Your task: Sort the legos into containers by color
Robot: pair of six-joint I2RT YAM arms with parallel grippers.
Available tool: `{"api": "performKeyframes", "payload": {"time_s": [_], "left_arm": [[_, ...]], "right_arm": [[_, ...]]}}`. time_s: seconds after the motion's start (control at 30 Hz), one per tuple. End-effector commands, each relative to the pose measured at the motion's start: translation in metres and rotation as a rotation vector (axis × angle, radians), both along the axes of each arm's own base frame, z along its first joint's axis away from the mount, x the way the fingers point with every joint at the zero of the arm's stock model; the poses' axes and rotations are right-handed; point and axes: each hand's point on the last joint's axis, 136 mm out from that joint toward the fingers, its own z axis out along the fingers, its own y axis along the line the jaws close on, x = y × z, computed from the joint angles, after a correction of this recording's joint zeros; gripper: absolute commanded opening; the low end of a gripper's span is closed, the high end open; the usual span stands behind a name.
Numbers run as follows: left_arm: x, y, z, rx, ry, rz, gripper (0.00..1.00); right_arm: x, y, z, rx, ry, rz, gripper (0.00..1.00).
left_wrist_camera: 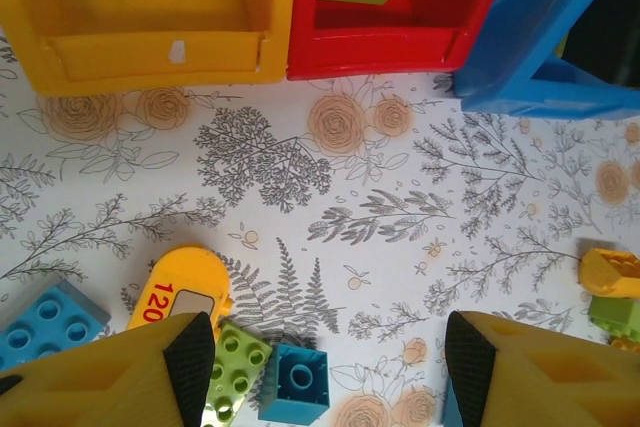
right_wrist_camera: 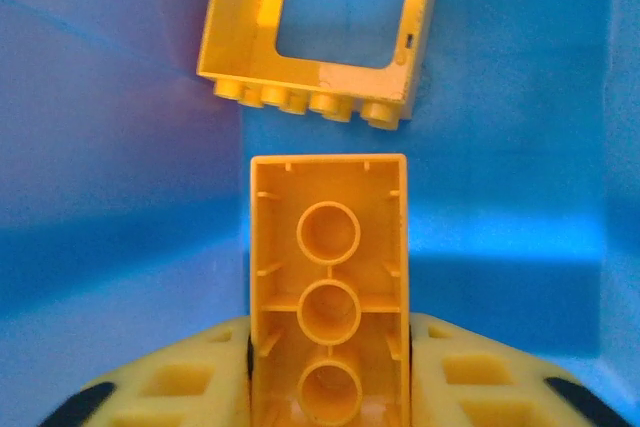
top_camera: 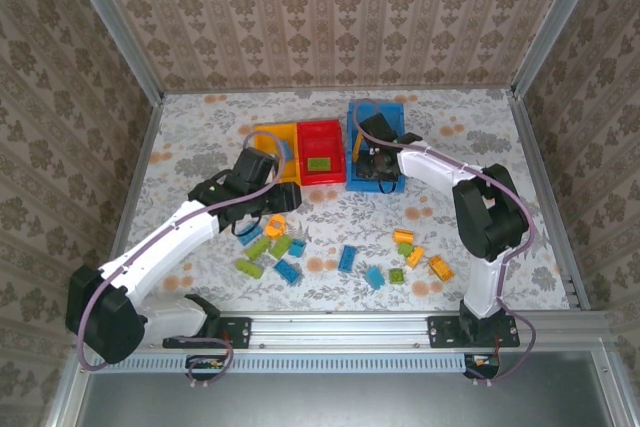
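Over the blue bin [top_camera: 353, 147], the right tool [right_wrist_camera: 328, 342] grips an orange brick [right_wrist_camera: 328, 247], which looks due for release. Nearer left, the left tool [left_wrist_camera: 330, 352] hangs open beside a green brick [left_wrist_camera: 238, 365], its likely next pick.

On the table [top_camera: 480, 137], three bins stand side by side in a row toward 12 o'clock: the small left bin [top_camera: 270, 139], the small middle bin [top_camera: 322, 135] at its 3 o'clock, and the larger bin [top_camera: 352, 147] at 3 o'clock again. A single brick [top_camera: 320, 163] lies in the small middle bin. In the larger bin lies a frame piece [right_wrist_camera: 235, 32], with a two-by-four brick [right_wrist_camera: 328, 247] at its 6 o'clock, between the fingers of the right gripper [right_wrist_camera: 328, 347]. Loose bricks [top_camera: 270, 247] are scattered at 6 o'clock of the bins, some under the left gripper [left_wrist_camera: 330, 362] at 7 o'clock.
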Motion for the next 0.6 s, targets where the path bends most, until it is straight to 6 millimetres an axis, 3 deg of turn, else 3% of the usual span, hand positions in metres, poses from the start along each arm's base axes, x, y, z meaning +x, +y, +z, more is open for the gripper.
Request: {"api": "performKeyframes", "payload": {"time_s": [0.0,0.17,0.3,0.4,0.57], "left_arm": [[0.001,0.008,0.001,0.05,0.004,0.034,0.66],[-0.009,0.022,-0.014,0.108,0.065,0.065,0.67],[-0.028,0.062,-0.035,0.233,0.171,0.195,0.68],[-0.044,0.093,-0.056,0.263,0.296,0.339,0.69],[-0.053,0.114,-0.081,0.182,0.444,0.504,0.73]], "right_arm": [[-0.005,0.002,0.01,0.001,0.024,0.04,0.51],[-0.014,-0.005,0.033,-0.008,-0.033,0.041,0.59],[-0.026,0.001,0.062,0.002,-0.142,0.104,0.6],[-0.048,0.035,0.079,0.031,-0.255,0.288,0.66],[-0.107,0.107,0.081,0.145,-0.287,0.647,0.75]]}}
